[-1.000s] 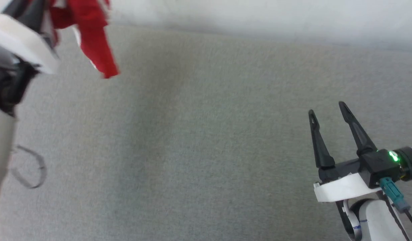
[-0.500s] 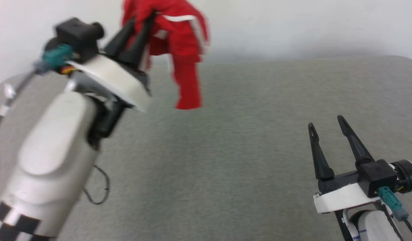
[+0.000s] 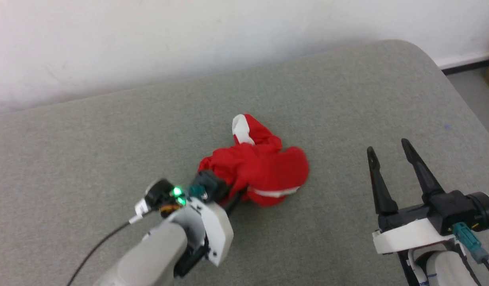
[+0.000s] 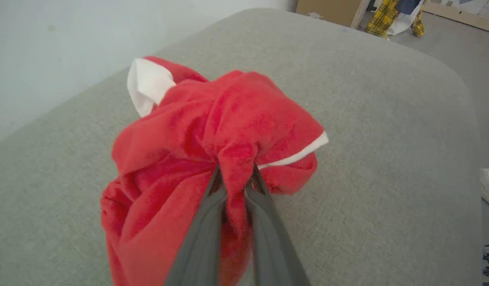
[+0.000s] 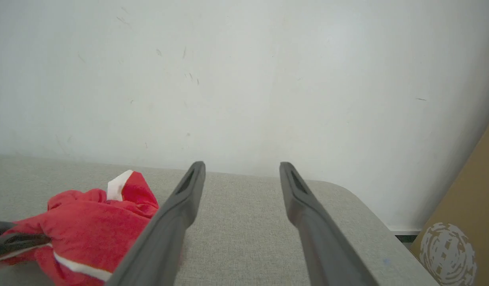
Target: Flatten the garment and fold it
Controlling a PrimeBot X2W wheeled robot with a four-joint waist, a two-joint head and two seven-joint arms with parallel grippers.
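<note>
Red shorts (image 3: 260,171), pinched by the left gripper (image 4: 236,171), should be spread toward the open right gripper (image 3: 387,147) at three o'clock.

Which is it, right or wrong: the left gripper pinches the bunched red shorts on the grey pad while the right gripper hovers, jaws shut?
Wrong: the right gripper has its jaws open, as the right wrist view shows. The left gripper does pinch the shorts.

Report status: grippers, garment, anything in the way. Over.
Left gripper shut on garment, pinching a red fold. Right gripper open, empty, off to the side. Garment bunched in a heap on grey surface, not flattened. Nothing seen in the way.
</note>
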